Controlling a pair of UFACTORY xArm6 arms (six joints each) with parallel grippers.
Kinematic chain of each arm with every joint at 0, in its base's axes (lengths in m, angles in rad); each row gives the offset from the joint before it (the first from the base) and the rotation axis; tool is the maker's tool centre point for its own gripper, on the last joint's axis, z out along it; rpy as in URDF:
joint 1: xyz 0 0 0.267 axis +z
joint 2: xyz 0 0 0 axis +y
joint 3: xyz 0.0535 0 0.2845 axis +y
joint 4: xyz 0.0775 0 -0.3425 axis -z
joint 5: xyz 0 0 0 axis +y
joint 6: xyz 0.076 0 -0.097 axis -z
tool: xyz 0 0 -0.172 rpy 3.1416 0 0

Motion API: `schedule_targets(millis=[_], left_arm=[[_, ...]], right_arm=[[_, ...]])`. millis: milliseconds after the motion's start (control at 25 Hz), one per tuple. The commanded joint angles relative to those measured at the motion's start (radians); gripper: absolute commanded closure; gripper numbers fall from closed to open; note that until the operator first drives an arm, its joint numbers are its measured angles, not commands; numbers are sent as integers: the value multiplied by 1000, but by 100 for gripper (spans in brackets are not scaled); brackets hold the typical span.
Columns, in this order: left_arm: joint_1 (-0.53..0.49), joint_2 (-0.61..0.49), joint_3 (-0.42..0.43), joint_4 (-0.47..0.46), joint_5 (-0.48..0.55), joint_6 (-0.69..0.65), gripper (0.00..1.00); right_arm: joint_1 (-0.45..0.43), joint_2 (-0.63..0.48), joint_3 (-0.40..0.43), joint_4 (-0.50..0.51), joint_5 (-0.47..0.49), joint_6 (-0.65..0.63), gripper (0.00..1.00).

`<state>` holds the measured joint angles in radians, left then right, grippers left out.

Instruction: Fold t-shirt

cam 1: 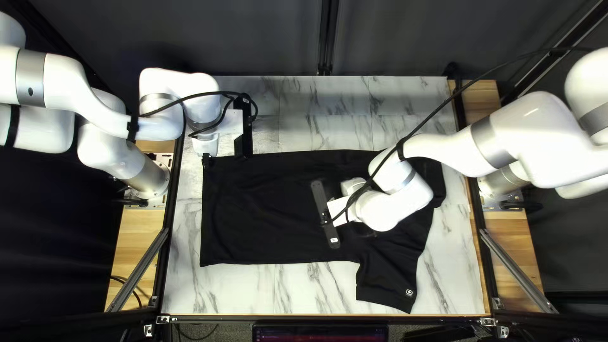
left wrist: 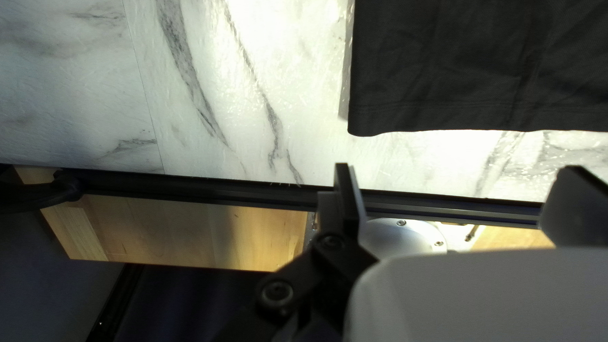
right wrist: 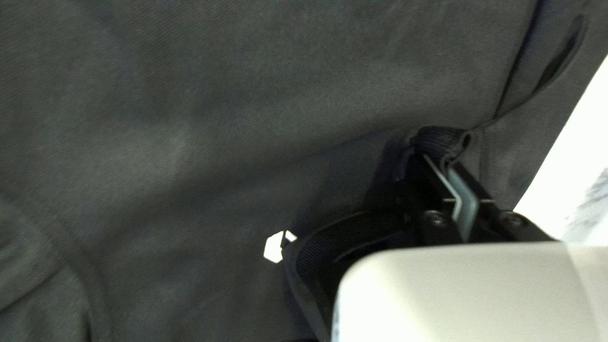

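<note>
The black t-shirt lies spread out, its hem at the left of the top left view and one sleeve toward the near edge. At the hem's far corner is my left gripper. In the left wrist view, the left gripper stands open, nothing between its fingers, with the shirt ahead. My right gripper is over the shirt's right half, mostly hidden under its arm. In the right wrist view, the right gripper is shut on a bunched, ribbed piece of the shirt.
The marbled tabletop shows around the shirt. A black rail runs along the table's left edge beside the left arm's base. The right arm reaches across the shirt's right part, and its cable crosses above the table.
</note>
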<state>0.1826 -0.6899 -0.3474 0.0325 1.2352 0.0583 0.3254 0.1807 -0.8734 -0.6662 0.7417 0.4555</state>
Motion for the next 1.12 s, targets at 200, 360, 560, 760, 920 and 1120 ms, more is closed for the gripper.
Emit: schedule_targets(millis=[200,360,560,760,920,1120], left_arm=[[0,0,0,0,0,0,0],[0,0,0,0,0,0,0],[0,0,0,0,0,0,0],[0,0,0,0,0,0,0],[0,0,0,0,0,0,0],[0,0,0,0,0,0,0]], right_arm=[[22,-118,99,-49,-69,90,100],[14,-148,138,-83,-106,151,100],[-9,-91,111,-122,-162,226,100],[33,-103,93,-71,-122,217,100],[81,-158,124,-18,-67,219,100],[107,-194,137,36,-25,205,100]])
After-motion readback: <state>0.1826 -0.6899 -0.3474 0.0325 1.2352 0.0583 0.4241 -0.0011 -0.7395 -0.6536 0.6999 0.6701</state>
